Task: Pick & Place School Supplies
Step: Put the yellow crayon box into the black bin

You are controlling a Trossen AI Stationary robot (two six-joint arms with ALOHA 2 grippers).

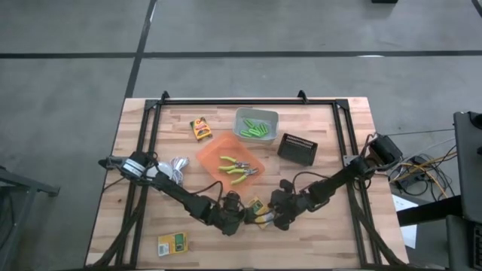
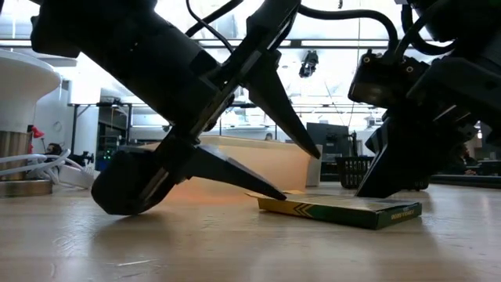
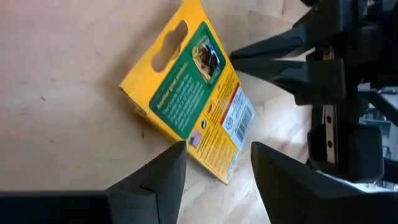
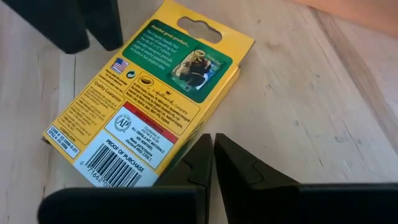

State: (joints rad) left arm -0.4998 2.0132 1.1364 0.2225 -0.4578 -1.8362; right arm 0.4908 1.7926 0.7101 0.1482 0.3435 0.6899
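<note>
Yellow-and-green box lies flat on the table. Left claw stands spread apart at one end. Right claw is pressed together at its other end.

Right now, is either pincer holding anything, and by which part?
Nothing is held. The left pincer is open, straddling an edge of the yellow-and-green box lying flat on the table; the right pincer is shut beside it.

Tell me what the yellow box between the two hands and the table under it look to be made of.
The yellow box looks like thin printed cardboard with a slight sheen: folded edges, a punched hang slot, a barcode panel. The table looks like pale wood, matte or lightly sealed, with visible grain and plank seams. The open left hand and the shut right hand sit beside the box.
</note>
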